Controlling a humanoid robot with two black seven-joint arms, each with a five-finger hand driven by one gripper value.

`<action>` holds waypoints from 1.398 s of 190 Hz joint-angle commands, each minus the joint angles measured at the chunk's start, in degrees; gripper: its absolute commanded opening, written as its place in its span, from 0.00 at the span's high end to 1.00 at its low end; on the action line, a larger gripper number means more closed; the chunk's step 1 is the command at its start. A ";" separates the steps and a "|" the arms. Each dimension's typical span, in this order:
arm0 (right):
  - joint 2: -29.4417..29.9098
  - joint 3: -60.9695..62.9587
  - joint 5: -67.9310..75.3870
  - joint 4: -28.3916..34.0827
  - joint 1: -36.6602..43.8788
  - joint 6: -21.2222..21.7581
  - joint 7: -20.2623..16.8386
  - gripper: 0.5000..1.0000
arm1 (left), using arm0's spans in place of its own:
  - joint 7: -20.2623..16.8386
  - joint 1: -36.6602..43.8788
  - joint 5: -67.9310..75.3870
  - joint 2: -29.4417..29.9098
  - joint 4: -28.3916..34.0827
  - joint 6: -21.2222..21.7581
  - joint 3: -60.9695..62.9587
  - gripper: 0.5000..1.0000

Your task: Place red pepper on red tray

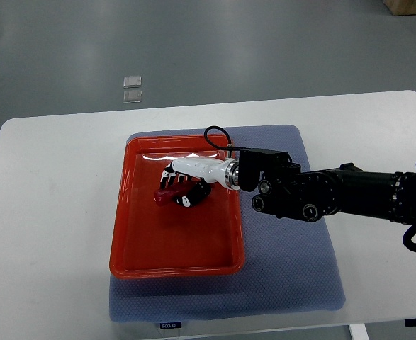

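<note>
The red tray point(172, 248) lies on a blue-grey mat on the white table. A dark red pepper point(166, 197) sits inside the tray, toward its upper middle. My right hand point(181, 182), white with black fingers, reaches in from the right over the tray. Its fingers point(173, 180) are curled over the pepper and touch it from above. The pepper rests at the tray floor under the hand, partly hidden by the fingers. My left arm does not show.
The blue-grey mat point(293, 269) extends beyond the tray to the right and front. The white table point(52, 234) surrounds it. Two small clear squares point(132, 88) lie on the floor beyond the table's far edge.
</note>
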 commanded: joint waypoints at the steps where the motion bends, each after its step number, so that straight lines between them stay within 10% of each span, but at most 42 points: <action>1: 0.00 0.24 0.24 -0.09 -0.35 -0.05 0.85 0.91 | 0.00 0.00 0.00 0.00 0.04 -0.01 0.00 0.00; 81: 0.00 2.17 0.68 -0.09 -0.35 0.04 2.00 0.36 | 0.00 0.00 0.00 0.00 0.13 -0.01 0.17 0.00; 214: 0.00 63.96 23.61 0.70 -22.68 -0.93 5.51 0.27 | 0.00 0.00 0.00 0.00 0.04 0.07 0.17 0.00; 266: 0.00 70.82 41.28 0.52 -29.71 7.68 6.74 0.18 | 0.00 0.00 0.00 0.00 0.04 0.07 0.26 0.00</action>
